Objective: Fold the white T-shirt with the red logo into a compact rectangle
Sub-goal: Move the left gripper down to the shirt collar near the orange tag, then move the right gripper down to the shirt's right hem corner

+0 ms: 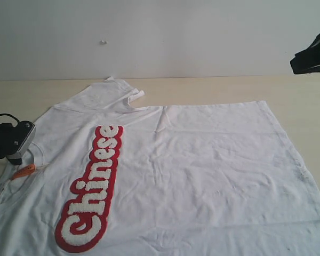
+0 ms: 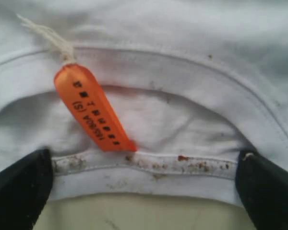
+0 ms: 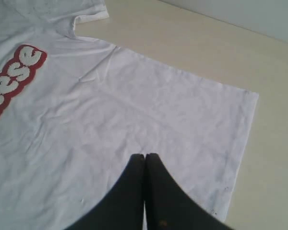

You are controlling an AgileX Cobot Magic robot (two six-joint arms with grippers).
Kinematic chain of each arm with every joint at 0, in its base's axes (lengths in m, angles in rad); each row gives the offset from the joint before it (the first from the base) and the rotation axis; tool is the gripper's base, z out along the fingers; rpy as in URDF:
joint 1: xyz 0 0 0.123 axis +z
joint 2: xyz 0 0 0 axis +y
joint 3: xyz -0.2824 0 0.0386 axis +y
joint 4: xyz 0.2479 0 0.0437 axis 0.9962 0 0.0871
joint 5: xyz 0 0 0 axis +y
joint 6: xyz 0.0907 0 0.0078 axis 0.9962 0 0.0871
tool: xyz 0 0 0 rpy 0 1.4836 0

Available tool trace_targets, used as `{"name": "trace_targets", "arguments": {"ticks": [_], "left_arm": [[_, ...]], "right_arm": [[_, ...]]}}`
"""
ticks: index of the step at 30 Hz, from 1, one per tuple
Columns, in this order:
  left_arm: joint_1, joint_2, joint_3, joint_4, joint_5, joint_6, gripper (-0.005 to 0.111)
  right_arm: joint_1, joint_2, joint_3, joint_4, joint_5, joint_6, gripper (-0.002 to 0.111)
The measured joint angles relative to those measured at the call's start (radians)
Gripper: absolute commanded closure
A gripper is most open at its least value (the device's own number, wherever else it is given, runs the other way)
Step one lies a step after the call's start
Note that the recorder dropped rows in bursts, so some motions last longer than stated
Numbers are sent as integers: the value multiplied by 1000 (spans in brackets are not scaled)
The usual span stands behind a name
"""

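Observation:
The white T-shirt (image 1: 202, 170) lies spread flat, front up, with its collar at the left and its hem at the right. The red logo (image 1: 93, 186) runs as one long strip across the chest. My left gripper (image 1: 15, 154) is low at the collar and open. Its black fingers (image 2: 19, 191) stand wide apart on either side of the stained ribbed collar edge (image 2: 149, 165), beside the orange neck tag (image 2: 93, 108). My right gripper (image 1: 312, 53) hangs high at the upper right, shut on nothing, above the shirt's hem corner (image 3: 240, 143).
The beige table (image 1: 256, 88) shows beyond the shirt at the back and right, up to a white wall (image 1: 149, 32). One sleeve (image 1: 114, 93) lies spread outward at the back left. The shirt's near part runs out of the exterior view.

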Motion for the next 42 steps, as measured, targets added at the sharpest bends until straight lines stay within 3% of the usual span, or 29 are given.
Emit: {"name": "trace_targets", "arguments": {"ticks": [7,9,15,19,32,35,40,42], "left_arm": [[0,2,0,0,0,0,3],[0,2,0,0,0,0,3],[0,2,0,0,0,-2,3],[0,6,-1,0,0,-2,3],[0,6,-2,0,2,-2,3],[0,6,-2,0,2,-2,3],[0,6,-2,0,2,-2,3],[0,6,-2,0,2,-2,3]], "right_arm": [[0,0,0,0,0,-23,105],[0,0,0,0,0,-46,95],[0,0,0,0,-2,-64,50],[0,0,0,0,-8,-64,31],[0,0,0,-2,16,-65,27],[0,0,0,-4,9,-62,3],[0,0,0,-70,4,-73,3],[0,7,-2,-83,39,-199,3]]}}
